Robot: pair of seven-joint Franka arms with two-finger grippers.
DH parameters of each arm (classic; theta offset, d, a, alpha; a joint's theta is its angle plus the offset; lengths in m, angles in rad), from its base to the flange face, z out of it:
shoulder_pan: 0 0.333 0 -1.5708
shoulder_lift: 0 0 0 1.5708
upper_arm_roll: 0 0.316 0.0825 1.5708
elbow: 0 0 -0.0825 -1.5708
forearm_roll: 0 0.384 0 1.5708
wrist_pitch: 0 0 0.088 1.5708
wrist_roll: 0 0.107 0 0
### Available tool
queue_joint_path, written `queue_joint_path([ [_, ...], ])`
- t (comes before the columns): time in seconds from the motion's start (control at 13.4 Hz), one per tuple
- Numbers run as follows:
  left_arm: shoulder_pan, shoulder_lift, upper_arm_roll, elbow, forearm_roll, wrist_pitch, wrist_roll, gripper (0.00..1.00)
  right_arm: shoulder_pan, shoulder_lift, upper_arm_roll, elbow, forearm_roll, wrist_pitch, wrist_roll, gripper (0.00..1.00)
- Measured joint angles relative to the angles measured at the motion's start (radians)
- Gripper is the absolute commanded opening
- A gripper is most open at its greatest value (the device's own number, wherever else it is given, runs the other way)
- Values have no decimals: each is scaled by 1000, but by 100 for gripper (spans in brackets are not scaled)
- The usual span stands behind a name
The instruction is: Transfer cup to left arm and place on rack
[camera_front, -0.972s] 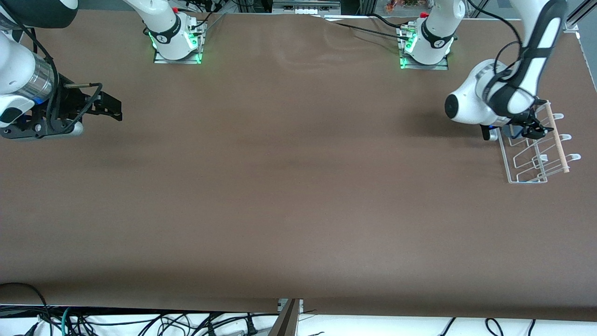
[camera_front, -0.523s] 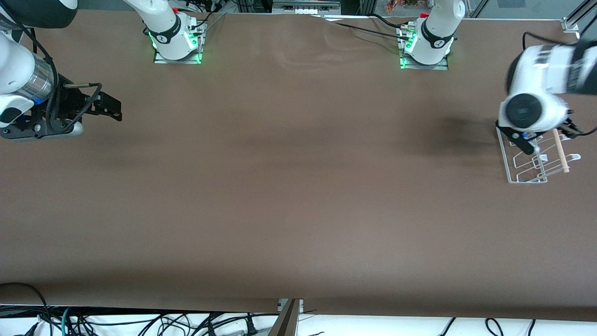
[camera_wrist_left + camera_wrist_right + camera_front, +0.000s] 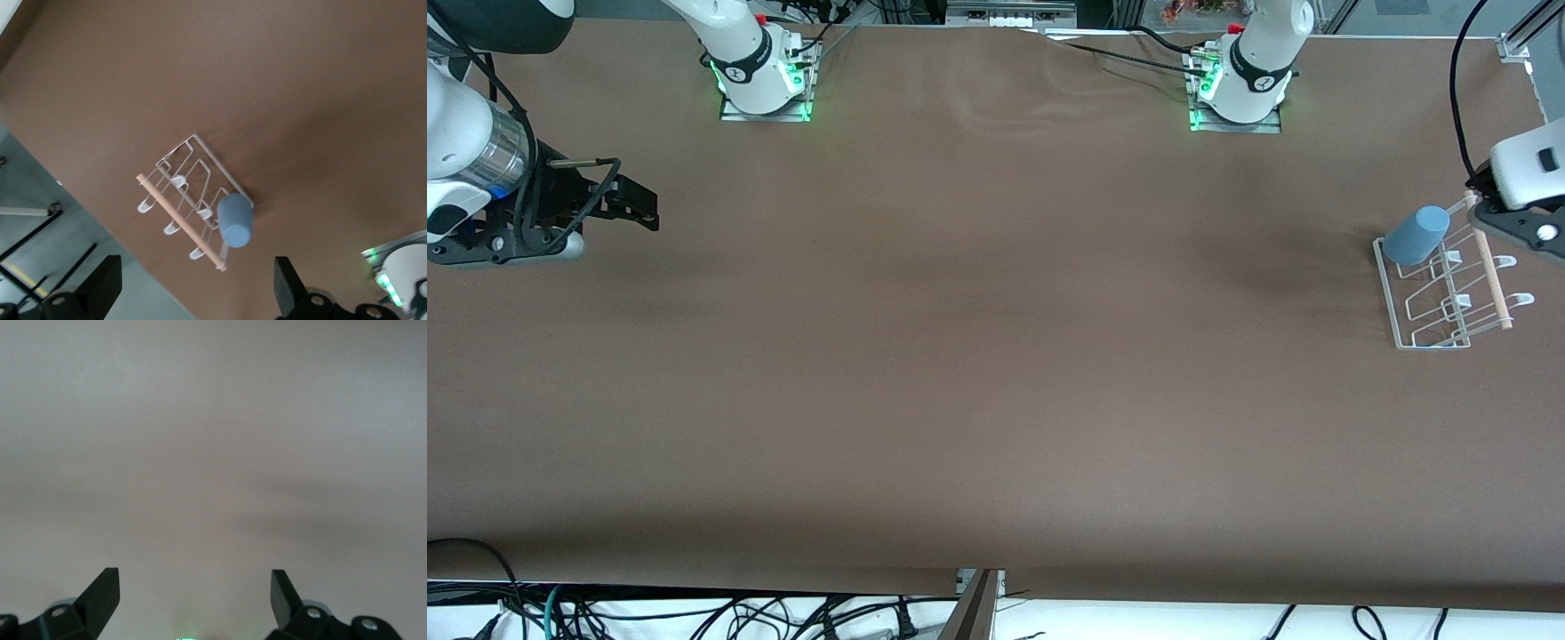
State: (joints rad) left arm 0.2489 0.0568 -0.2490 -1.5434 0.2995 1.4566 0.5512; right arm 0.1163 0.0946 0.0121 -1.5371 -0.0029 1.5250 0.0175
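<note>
The light-blue cup [image 3: 1416, 236] rests tilted on the white wire rack [image 3: 1432, 347], at the rack's end farther from the front camera, beside the wooden dowel [image 3: 1491, 276]. The rack stands at the left arm's end of the table. My left gripper [image 3: 1525, 229] hangs at the table's end edge, just off the rack and apart from the cup. From the left wrist view I look down on the cup [image 3: 234, 220] and the rack [image 3: 220, 167], with the left gripper [image 3: 196, 260] open and empty. At the right arm's end of the table my right gripper [image 3: 645, 209] waits, open over bare table [image 3: 195, 577].
Both arm bases [image 3: 765, 80] [image 3: 1240, 89] stand at the table's edge farthest from the front camera, with green lights. A brown mat [image 3: 996, 356] covers the table. Cables lie under the table's edge nearest the front camera.
The left arm has pulled up and away from the rack toward the table's end, uncovering the cup, which stays on the rack. The right arm has not moved.
</note>
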Motion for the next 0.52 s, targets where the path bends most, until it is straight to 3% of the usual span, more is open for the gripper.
queue_joint_path([
  [0.3, -2, 2, -5, 49, -274, -69, -498, 100, 0, 0, 0, 0, 0, 0, -1, 100],
  [0.52, -2, 4, -5, 79, -309, -89, -574, 100, 0, 0, 0, 0, 0, 0, -1, 100],
])
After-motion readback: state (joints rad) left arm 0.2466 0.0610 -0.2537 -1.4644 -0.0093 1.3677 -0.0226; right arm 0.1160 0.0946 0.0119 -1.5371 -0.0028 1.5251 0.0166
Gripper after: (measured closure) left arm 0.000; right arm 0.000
